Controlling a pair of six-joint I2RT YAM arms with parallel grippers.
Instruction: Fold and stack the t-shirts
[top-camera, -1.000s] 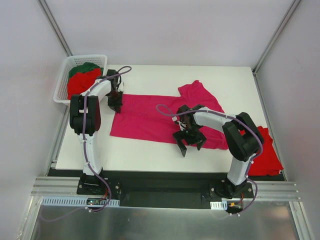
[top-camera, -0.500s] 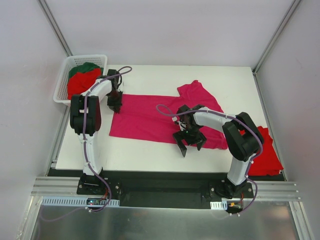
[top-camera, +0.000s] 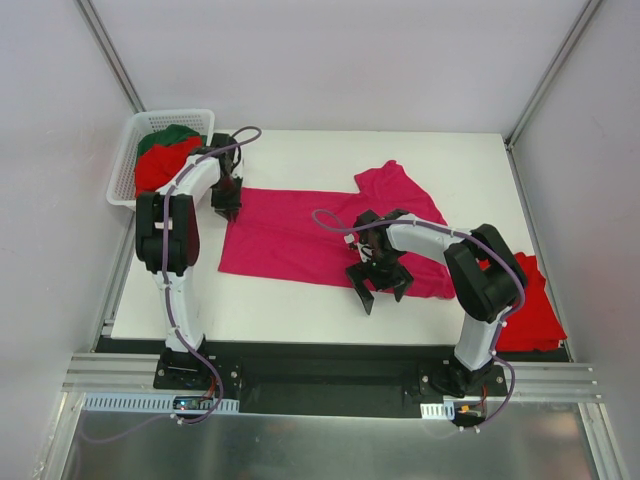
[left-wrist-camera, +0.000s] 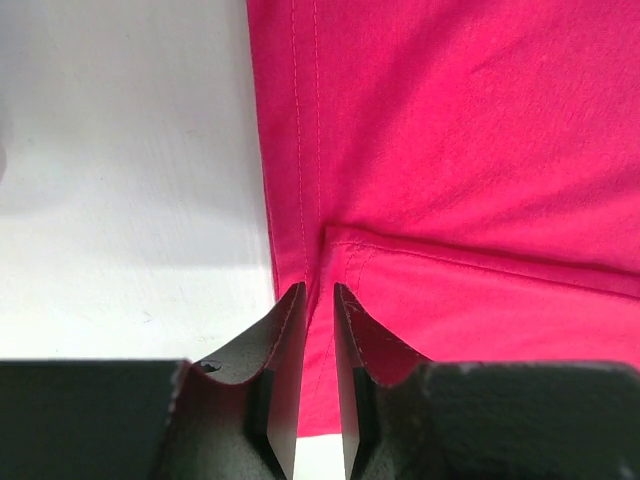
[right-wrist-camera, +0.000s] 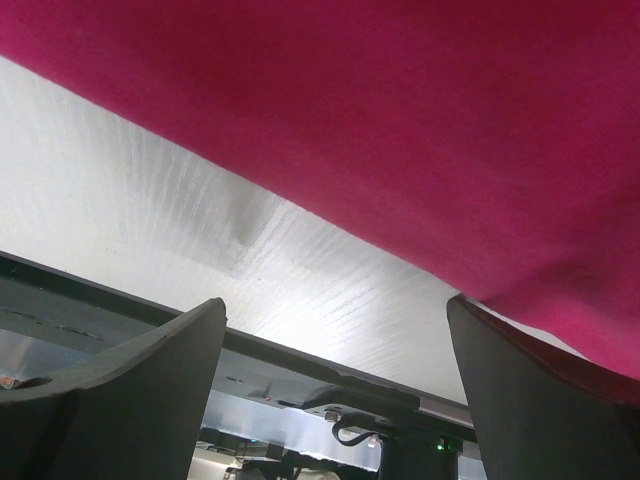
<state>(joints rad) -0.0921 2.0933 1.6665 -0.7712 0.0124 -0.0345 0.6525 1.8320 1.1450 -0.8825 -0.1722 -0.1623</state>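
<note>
Nearest me, a red t-shirt (top-camera: 538, 312) lies at the worktop's (top-camera: 300, 310) near right corner, which I take for the start of the stack, so 1 is done at best. Just left of it my right pincer (top-camera: 380, 288) hangs with jaws spread wide, holding nothing, over the near edge of the magenta t-shirt (top-camera: 290, 235). That shirt lies mid-worktop as a long band, its long axis running left to right. The stitched hem points left and a sleeve flares toward the far right, with 1 layer lapped over at the hem end, so I judge it only partly folded. At that hem my left pincer (left-wrist-camera: 318, 296) shows jaws a slit apart; I cannot tell whether they pinch cloth. Farthest off, at the far left, the basket (top-camera: 122, 170) holds a second red t-shirt (top-camera: 160, 165) and a dark green t-shirt (top-camera: 170, 135), both left to do.
</note>
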